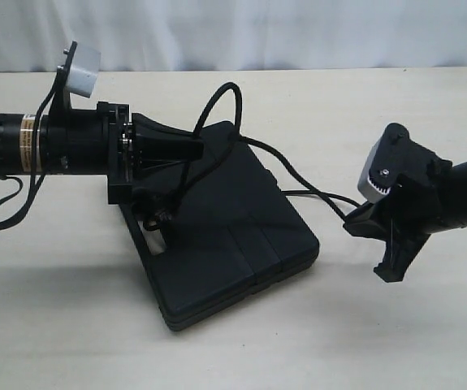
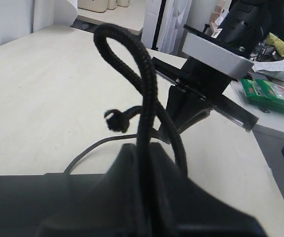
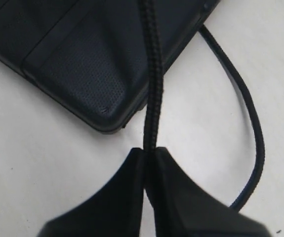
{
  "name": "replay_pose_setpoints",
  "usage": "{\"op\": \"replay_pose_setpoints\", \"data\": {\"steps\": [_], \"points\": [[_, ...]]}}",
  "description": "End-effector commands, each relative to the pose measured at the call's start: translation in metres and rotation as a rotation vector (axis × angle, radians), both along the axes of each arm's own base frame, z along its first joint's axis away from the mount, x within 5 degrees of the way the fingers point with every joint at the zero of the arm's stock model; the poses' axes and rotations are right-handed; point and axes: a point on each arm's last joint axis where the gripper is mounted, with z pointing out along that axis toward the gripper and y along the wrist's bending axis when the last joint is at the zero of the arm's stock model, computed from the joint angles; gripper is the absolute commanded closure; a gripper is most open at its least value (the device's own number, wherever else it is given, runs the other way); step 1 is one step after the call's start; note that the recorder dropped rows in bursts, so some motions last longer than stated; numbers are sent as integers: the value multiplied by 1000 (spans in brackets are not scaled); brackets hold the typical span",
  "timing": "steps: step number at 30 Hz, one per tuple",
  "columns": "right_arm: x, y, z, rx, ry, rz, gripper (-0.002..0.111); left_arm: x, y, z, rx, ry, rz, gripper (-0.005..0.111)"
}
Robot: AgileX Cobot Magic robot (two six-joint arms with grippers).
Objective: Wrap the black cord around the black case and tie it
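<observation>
The black case point(image 1: 233, 236) lies flat in the middle of the table. My left gripper point(image 1: 196, 151) hovers over its far left corner, shut on the black cord point(image 1: 223, 96), which arches up in a loop beyond the jaws. In the left wrist view the cord point(image 2: 149, 94) rises from between the fingertips point(image 2: 132, 150), with a frayed tuft point(image 2: 115, 120) beside it. The cord crosses the case's far right edge and runs on to my right gripper point(image 1: 353, 223). That gripper point(image 3: 149, 151) is shut on the cord point(image 3: 154, 94) just off a corner of the case point(image 3: 82, 49). A slack strand point(image 3: 253, 128) curves past beside it.
The pale table point(image 1: 71, 317) spreads around the case. A white curtain point(image 1: 298, 32) hangs behind the far edge. In the left wrist view, green packets point(image 2: 272, 94) lie on a side surface past the table's edge.
</observation>
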Motion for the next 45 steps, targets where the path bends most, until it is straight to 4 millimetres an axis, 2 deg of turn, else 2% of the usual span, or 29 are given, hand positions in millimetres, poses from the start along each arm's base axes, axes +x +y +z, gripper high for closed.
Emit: {"op": "replay_pose_setpoints", "data": {"steps": [1,4,15,24,27,31,35,43,45], "points": [[0,5,2,53,-12,57,104,1,0,1,-21,-7,5,107],[-2,10,5,99,-32,121,104,1,0,1,-16,-19,3,107],[-2,18,12,187,-79,180,104,1,0,1,-16,-19,3,107],[3,17,7,198,-66,135,104,1,1,6,-25,-30,16,107],[10,15,0,209,-38,24,104,0,1,14,-30,-56,20,107],[15,9,-13,161,7,-63,104,-3,1,23,-32,-86,20,107],[11,7,-24,93,43,10,104,-4,1,23,-25,-86,10,107],[7,2,-29,-32,29,135,104,-5,2,16,59,-79,-8,107],[8,-1,-30,-58,27,116,104,-5,2,15,67,-77,-2,107]]}}
